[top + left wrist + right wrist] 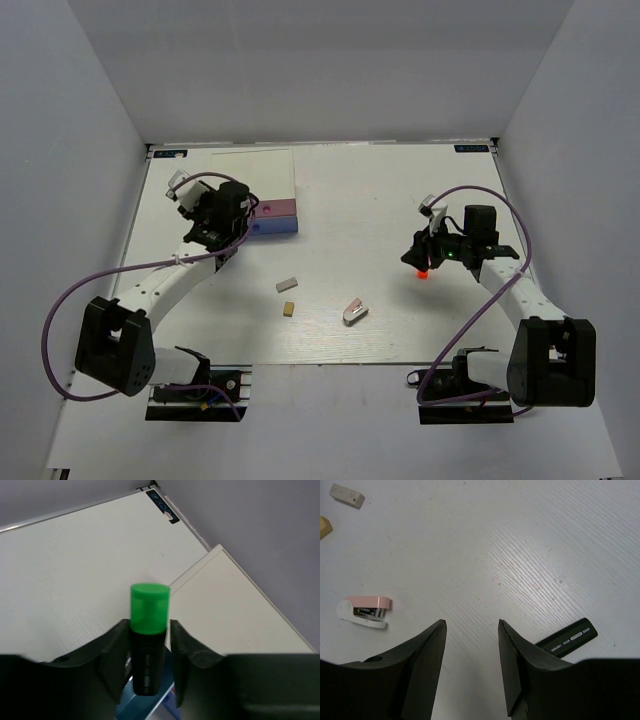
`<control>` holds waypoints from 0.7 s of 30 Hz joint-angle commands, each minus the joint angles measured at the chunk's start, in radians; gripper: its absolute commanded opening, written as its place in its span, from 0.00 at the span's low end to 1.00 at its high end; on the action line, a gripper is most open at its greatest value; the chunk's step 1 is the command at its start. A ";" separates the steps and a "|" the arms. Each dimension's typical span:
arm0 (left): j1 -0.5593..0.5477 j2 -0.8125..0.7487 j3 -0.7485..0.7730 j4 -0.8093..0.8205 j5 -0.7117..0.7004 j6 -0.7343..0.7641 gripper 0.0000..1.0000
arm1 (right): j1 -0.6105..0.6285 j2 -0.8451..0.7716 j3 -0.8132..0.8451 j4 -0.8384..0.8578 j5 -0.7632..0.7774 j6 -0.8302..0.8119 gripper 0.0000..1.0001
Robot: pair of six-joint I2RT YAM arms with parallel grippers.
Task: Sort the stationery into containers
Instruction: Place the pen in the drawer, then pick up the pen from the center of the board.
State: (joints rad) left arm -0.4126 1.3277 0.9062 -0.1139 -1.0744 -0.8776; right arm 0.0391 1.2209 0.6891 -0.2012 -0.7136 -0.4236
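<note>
Green-capped marker [149, 607] is pinched by left gripper [148, 635] above the drawer box [276, 216] near the far-left corner of the worktop [400, 190], drop into a drawer judged next; right gripper [472, 630] is seen spread and empty beside the orange-red marker [567, 637] toward the right edge

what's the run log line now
left pincer: shut on green marker by drawer box | right pincer: open, by black marker | grey eraser, tan eraser, white-pink piece: loose

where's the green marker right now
The left wrist view shows the green marker gripped in the left claw, right beside the drawer box on the table's far left.
</note>
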 commanded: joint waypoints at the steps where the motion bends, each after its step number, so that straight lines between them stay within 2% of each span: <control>1: -0.008 -0.050 -0.001 -0.036 0.019 -0.017 0.53 | -0.005 0.002 0.012 0.036 -0.009 -0.009 0.52; 3: -0.008 -0.084 -0.001 -0.049 0.030 -0.008 0.63 | -0.007 -0.001 0.009 0.037 -0.009 -0.010 0.53; 6: -0.008 -0.129 -0.013 -0.040 0.042 0.021 0.69 | -0.005 -0.007 0.003 0.039 -0.009 -0.014 0.53; 12: -0.008 -0.217 -0.023 -0.029 0.088 0.084 0.74 | -0.007 -0.003 0.001 0.042 -0.011 -0.015 0.53; 14: -0.008 -0.246 -0.023 -0.029 0.099 0.097 0.71 | -0.007 -0.003 0.003 0.045 -0.007 -0.015 0.53; 16: -0.008 -0.286 -0.023 -0.068 0.109 0.097 0.62 | -0.005 0.000 0.001 0.046 -0.007 -0.012 0.53; 17: -0.008 -0.297 -0.023 -0.085 0.119 0.097 0.44 | -0.008 0.003 0.003 0.045 -0.004 -0.007 0.53; 19: 0.006 -0.318 -0.023 -0.145 0.142 0.097 0.27 | -0.007 0.008 0.003 0.058 0.019 0.005 0.49; 20: 0.006 -0.318 -0.032 -0.164 0.155 0.097 0.12 | -0.005 0.028 0.016 0.060 0.040 0.035 0.41; 21: 0.006 -0.318 -0.032 -0.185 0.156 0.097 0.06 | -0.007 0.035 0.016 0.056 0.048 0.045 0.35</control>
State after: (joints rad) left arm -0.4133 1.0256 0.8898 -0.2031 -0.9585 -0.7925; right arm 0.0387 1.2266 0.6895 -0.1764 -0.6994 -0.4168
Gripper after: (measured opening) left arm 0.125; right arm 0.400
